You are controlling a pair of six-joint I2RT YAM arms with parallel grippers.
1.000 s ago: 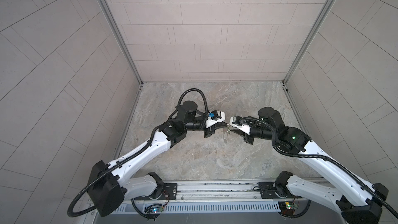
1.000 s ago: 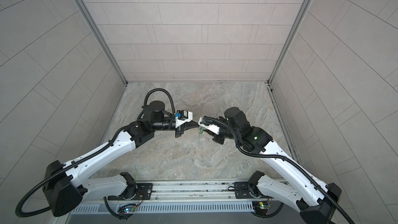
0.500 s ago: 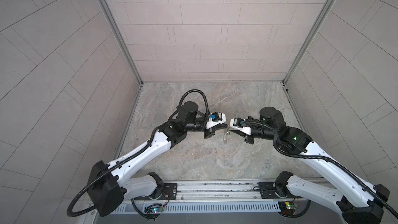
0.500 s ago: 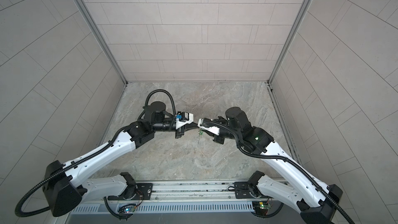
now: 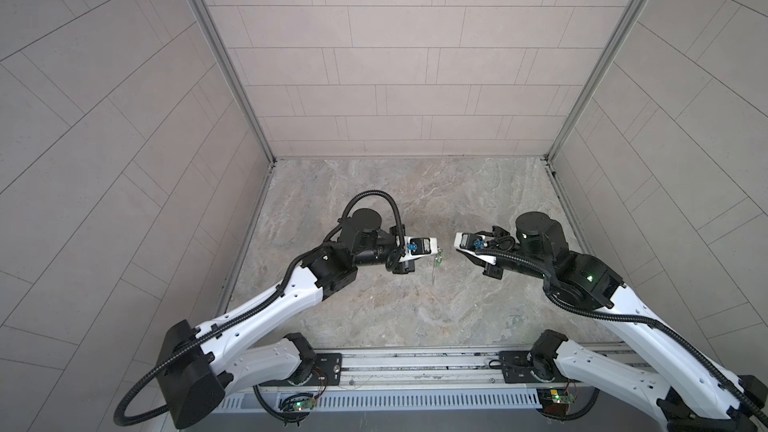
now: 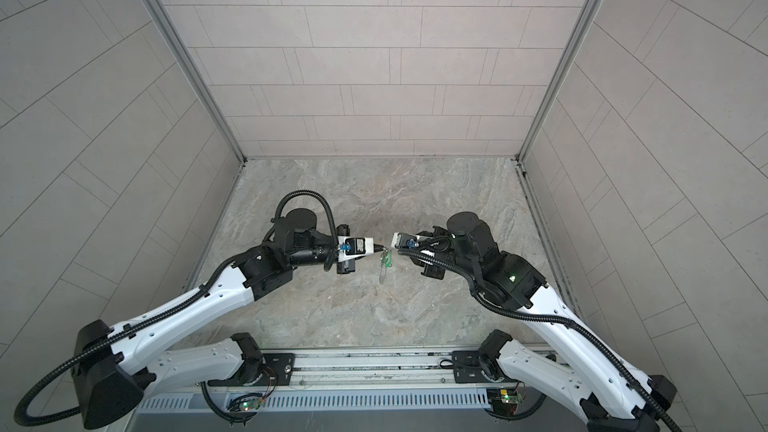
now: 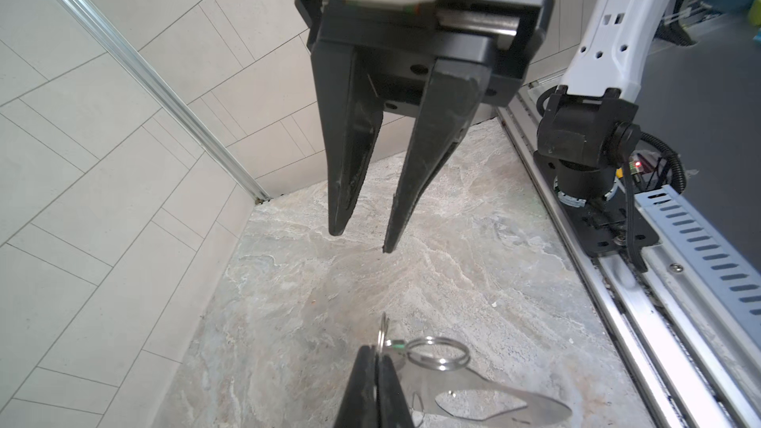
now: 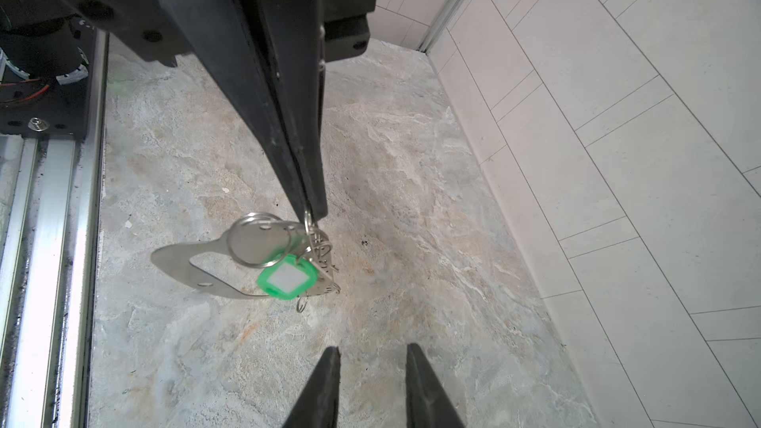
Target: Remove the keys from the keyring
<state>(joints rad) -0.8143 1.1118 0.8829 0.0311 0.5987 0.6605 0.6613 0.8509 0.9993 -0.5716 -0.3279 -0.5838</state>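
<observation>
My left gripper (image 7: 375,354) is shut on a small wire loop of the keyring (image 8: 177,265), a flat grey metal plate with a slot that hangs from the tips above the floor. In both top views the keyring (image 5: 434,270) (image 6: 384,271) dangles under the left gripper (image 5: 436,250) (image 6: 379,248). A green tag (image 8: 287,277) with a white face hangs on a larger split ring (image 8: 255,240) against the plate. My right gripper (image 8: 372,348) is open and holds nothing, a short way from the keyring and facing the left gripper (image 8: 313,212).
The marble floor (image 5: 395,305) is enclosed by tiled walls (image 5: 395,76) on three sides. A metal rail (image 5: 415,367) with both arm bases runs along the front edge.
My right gripper has drawn back to the right, away from the left gripper, and its jaws have widened. The keyring stays hanging from the left gripper.
</observation>
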